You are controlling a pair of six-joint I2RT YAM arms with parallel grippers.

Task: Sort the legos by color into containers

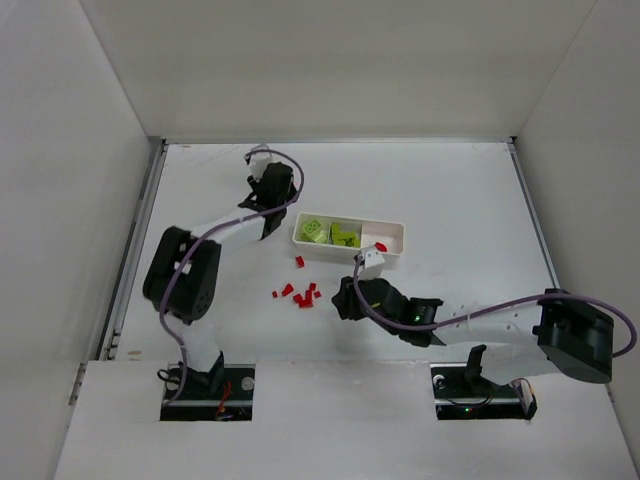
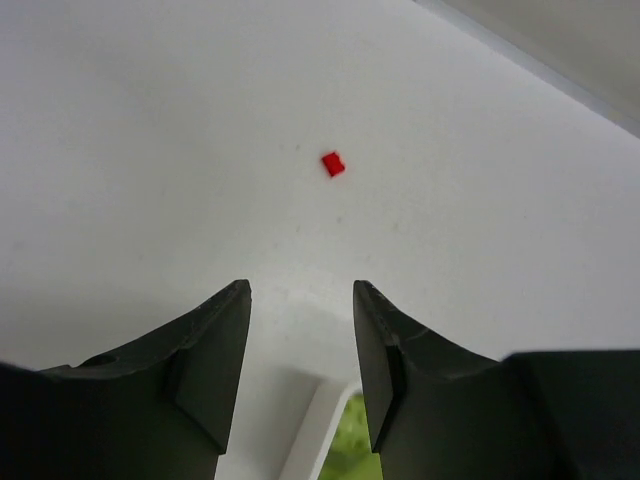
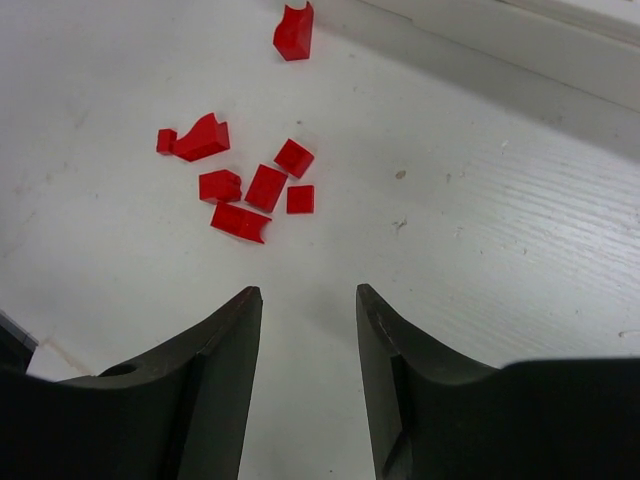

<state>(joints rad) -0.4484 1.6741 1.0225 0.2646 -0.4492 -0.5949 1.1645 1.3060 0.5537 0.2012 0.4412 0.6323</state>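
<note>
The white tray (image 1: 400, 243) lies at mid table. Lime-green legos (image 1: 316, 230) lie in its left and middle compartments, and one red lego (image 1: 381, 246) in the right one. Several red legos (image 1: 303, 295) lie scattered on the table in front of the tray, and one single red lego (image 1: 300, 262) lies nearer the tray. My left gripper (image 1: 270, 226) is open and empty just left of the tray. Its wrist view shows the gripper (image 2: 300, 290), a red lego (image 2: 333, 164) ahead and the tray corner (image 2: 312, 430) below. My right gripper (image 1: 343, 298) is open and empty, right of the red cluster (image 3: 250, 185); it also shows in its wrist view (image 3: 308, 292).
White walls enclose the table on three sides. The tray wall (image 3: 470, 45) runs across the top right of the right wrist view, with the single red lego (image 3: 294, 32) beside it. The right arm stretches low across the table's near right part.
</note>
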